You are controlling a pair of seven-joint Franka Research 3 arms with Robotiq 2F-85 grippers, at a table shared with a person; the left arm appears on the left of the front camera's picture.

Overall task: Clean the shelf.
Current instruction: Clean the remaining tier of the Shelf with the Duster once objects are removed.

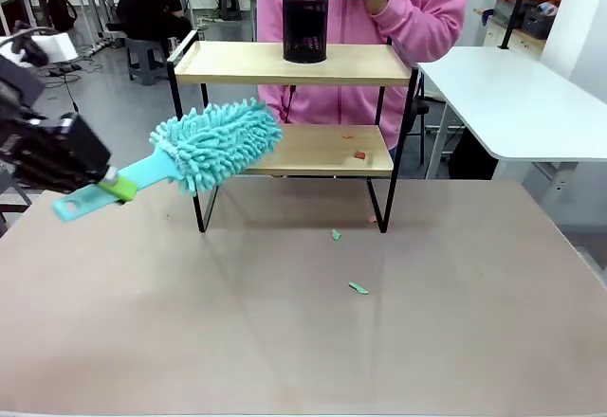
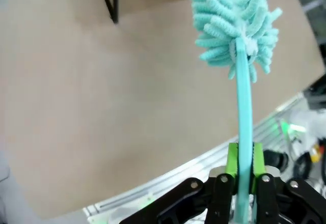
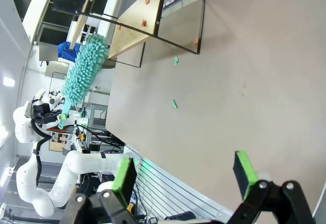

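Mesh cup [image 1: 304, 27] on top board [image 1: 228, 62], duster [image 1: 216, 144] possibly blocking lower board [image 1: 322, 150]

Tan table [image 1: 285, 351] — shelf [image 1: 285, 63] and green scraps [image 1: 358, 288] atop

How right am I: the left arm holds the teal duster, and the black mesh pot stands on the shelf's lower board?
Nearly. The front view shows the black mesh pot on the upper board of the shelf, not the lower. The left gripper does hold the teal duster by its handle.
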